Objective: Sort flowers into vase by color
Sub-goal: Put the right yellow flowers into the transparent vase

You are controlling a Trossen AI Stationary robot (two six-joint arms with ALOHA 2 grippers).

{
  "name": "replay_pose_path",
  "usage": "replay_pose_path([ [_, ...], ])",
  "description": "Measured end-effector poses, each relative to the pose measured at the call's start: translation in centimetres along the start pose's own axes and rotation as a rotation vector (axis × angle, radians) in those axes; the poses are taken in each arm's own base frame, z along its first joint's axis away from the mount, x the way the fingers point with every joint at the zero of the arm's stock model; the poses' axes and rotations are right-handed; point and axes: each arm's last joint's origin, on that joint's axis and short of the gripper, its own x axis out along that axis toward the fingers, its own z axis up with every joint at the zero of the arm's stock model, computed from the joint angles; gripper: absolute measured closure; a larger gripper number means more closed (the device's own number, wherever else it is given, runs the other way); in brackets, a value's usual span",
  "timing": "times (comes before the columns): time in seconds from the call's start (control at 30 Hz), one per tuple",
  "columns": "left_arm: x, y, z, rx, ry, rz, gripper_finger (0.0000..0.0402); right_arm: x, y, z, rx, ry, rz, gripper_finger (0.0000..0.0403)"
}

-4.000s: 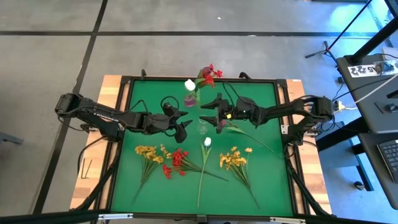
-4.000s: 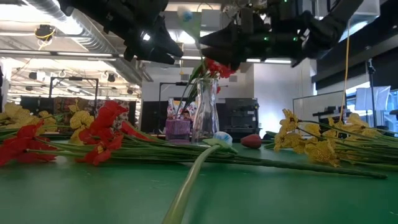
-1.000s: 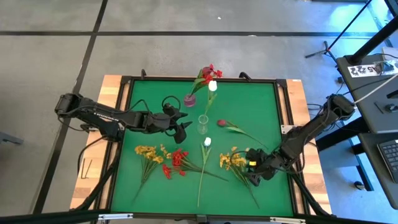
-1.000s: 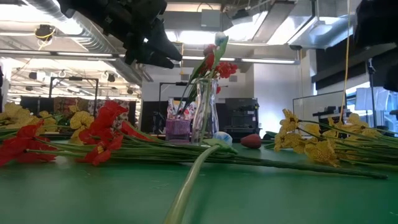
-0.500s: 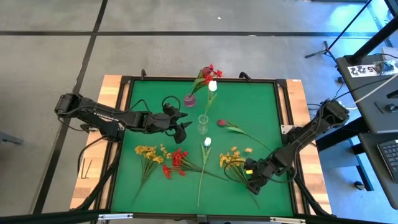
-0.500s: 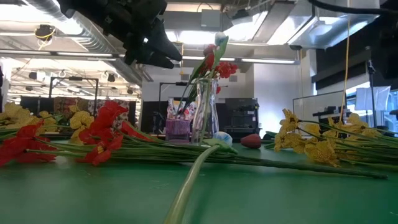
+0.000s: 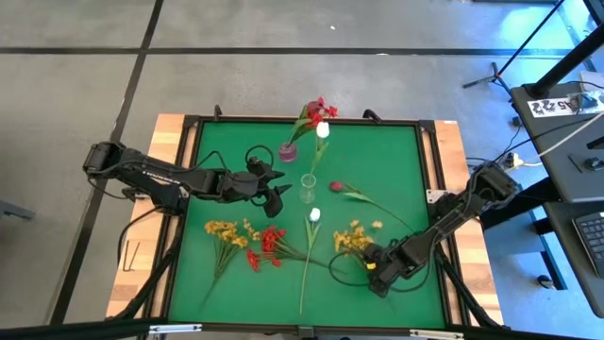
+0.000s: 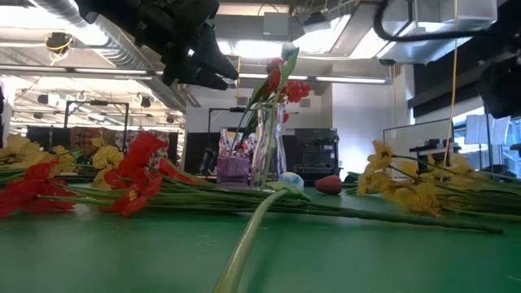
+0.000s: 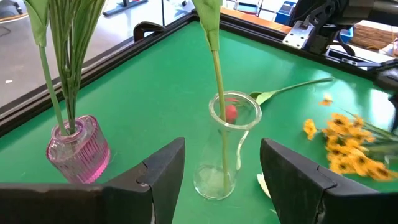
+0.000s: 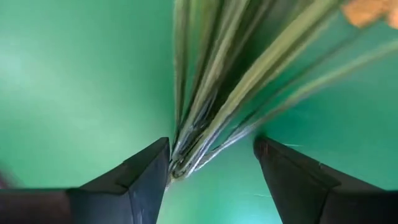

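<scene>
A clear vase (image 7: 307,189) holds a white tulip (image 7: 323,129), and a pink vase (image 7: 288,151) holds a red spray (image 7: 316,111). On the table lie a yellow spray (image 7: 224,231), a red spray (image 7: 267,244), a white tulip (image 7: 314,215), a dark pink bud (image 7: 335,187) and a second yellow spray (image 7: 354,241). My left gripper (image 7: 278,198) is open and empty, hovering just left of the clear vase (image 9: 227,149). My right gripper (image 7: 368,269) is open and low at the stem end of the second yellow spray, one finger on each side of the stems (image 10: 205,112). My right gripper is open around the lower end of the second yellow spray's stem bundle (image 10: 183,158). One finger (image 10: 146,177) lies against the stems' cut ends and the other stands apart. The fingers come from above, pointing almost straight down. The spray lies on the table.
The green mat is framed by a black rail (image 7: 302,120). The three other loose flowers lie side by side along the near half. There is bare mat at the far left (image 7: 226,151) and the far right (image 7: 387,156).
My right gripper has gone down and away from the vases into the near right part, and has come onto the stems of the second yellow spray. That spray's blossoms have shifted a little in the low view.
</scene>
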Motion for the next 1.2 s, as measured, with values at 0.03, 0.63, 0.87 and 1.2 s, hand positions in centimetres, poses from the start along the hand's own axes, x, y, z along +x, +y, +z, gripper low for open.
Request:
replay_pose_path([
  [0.03,0.0,0.0,0.0,0.000,0.000,0.000,0.0198,-0.1,-0.2,0.0,0.003,-0.005,-0.038,0.0153],
  [0.63,0.0,0.0,0.0,0.004,0.002,0.001,0.0198,-0.6,-1.3,1.3,-0.029,-0.047,-0.144,0.0159],
  [0.87,0.0,0.0,-0.1,0.008,0.008,0.003,0.0198,-0.6,-1.3,1.2,-0.028,-0.018,-0.144,0.0235],
  [1.2,0.0,0.0,-0.1,0.008,0.008,0.003,0.0198,-0.6,-1.3,1.3,-0.053,-0.046,-0.153,0.0382],
])
